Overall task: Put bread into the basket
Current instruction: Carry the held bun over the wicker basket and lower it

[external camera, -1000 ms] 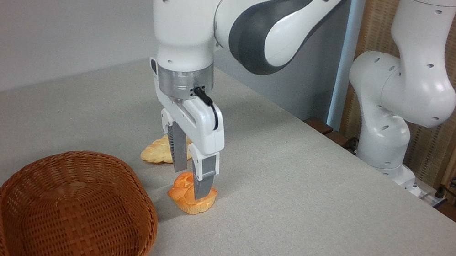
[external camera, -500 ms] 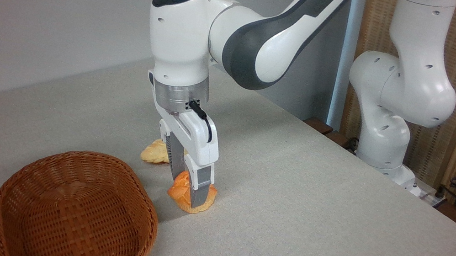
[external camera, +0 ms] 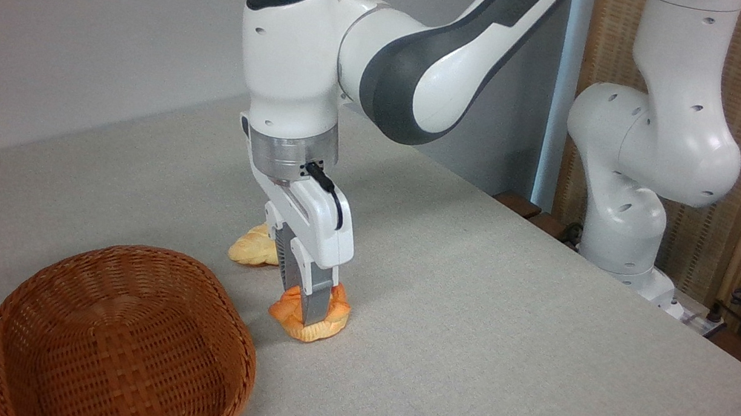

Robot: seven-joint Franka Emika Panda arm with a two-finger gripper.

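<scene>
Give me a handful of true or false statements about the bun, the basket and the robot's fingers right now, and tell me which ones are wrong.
1. The gripper has its fingers pinched on the orange bun. True.
2. The bun is already inside the basket. False: it sits on the table, right of the basket.
3. The basket holds nothing. True.
4. The pale braided loaf lies in front of the bun, nearer the camera. False: it lies behind it, partly hidden by the gripper.

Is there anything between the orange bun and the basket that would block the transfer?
Nothing visible does. The pincer is shut on the bun, and only bare tablecloth lies between it and the basket. The pale braided loaf sits behind, off that path. The basket's rim must still be cleared.
</scene>
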